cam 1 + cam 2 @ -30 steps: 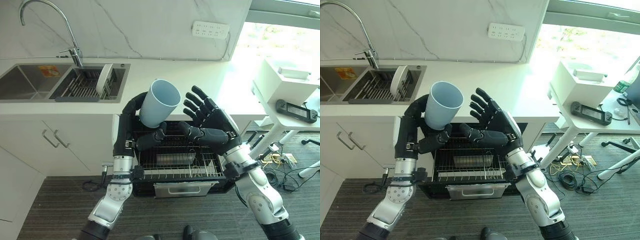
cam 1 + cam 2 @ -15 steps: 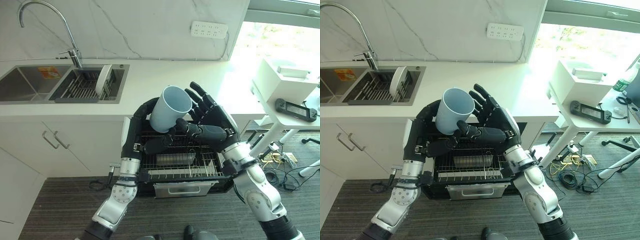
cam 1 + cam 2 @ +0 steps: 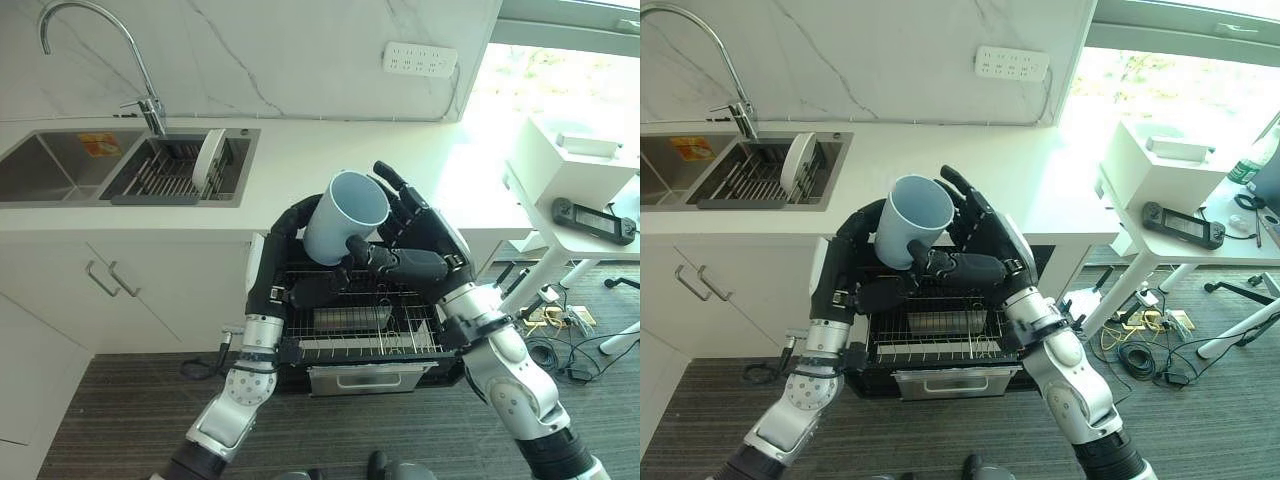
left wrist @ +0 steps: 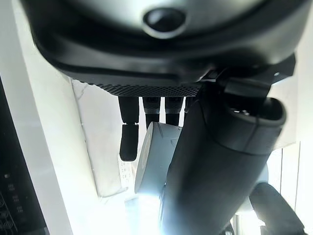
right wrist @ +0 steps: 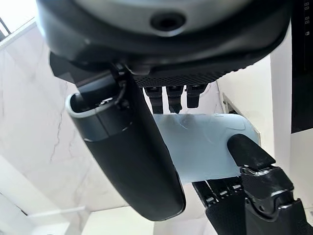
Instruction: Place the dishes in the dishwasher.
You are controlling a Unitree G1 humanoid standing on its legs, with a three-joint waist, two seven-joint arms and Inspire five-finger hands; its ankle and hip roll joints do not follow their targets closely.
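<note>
Holding cup (image 3: pixel 346 217) above open rack (image 3: pixel 362 330); left hand (image 3: pixel 318 286) grasps base, right hand (image 3: pixel 415 245) fingers straight against side.

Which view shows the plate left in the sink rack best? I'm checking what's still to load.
The right eye view: the white plate stands on edge in the sink rack, unobstructed. The left eye view shows it likewise. Both wrist views face the cup.
</note>
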